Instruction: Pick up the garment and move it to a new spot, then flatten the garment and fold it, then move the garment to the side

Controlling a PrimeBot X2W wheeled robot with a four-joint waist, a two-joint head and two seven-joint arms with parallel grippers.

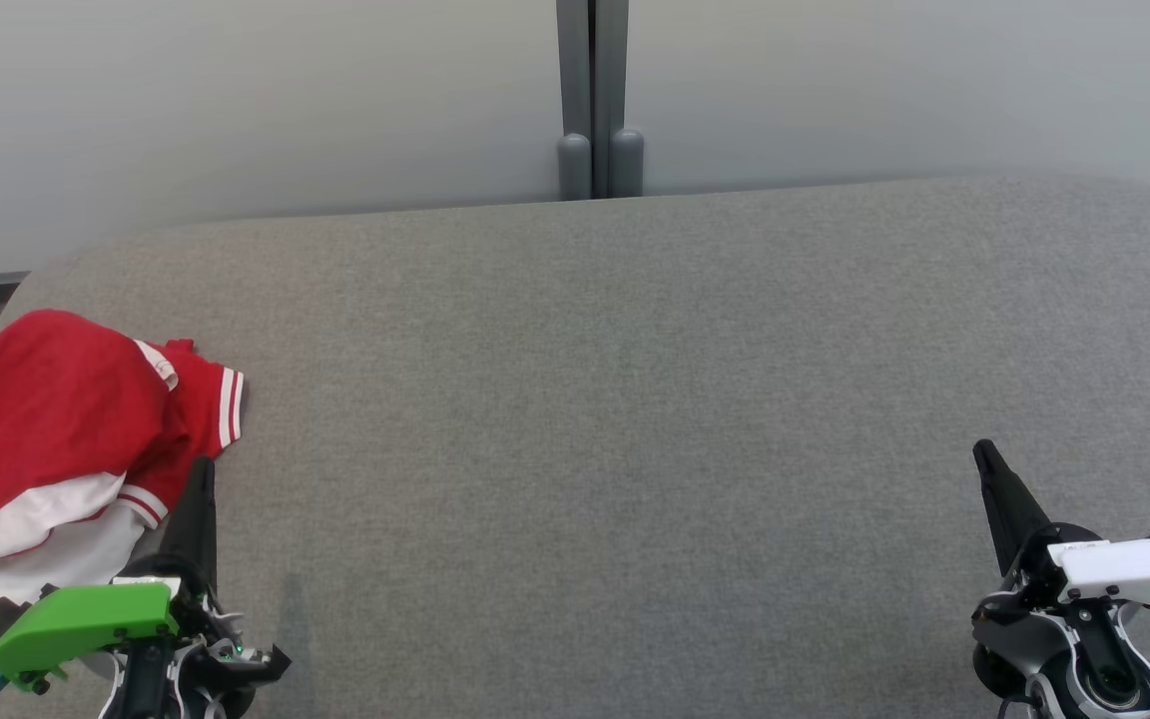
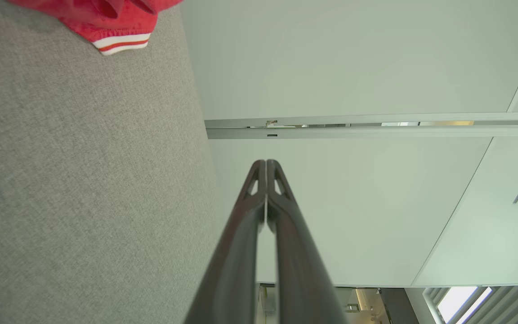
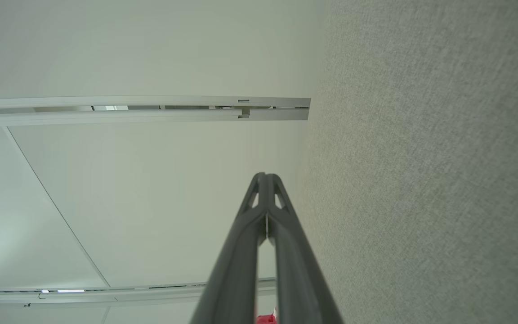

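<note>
Status: garment [image 1: 56, 419] sits crumpled, red and white, at 9 o'clock on the desk [image 1: 615, 399], by its left edge. The left claw [image 1: 203, 469] at 7 o'clock is pinched closed and empty, tip just beside the striped cuff [image 1: 143, 502]; can't tell if they touch. The right claw [image 1: 984, 454] at 4 o'clock is closed and empty too, well apart from the cloth. Judging by that, nothing's done yet: pick-up, relocation, flattening, folding, side move all left.
</note>
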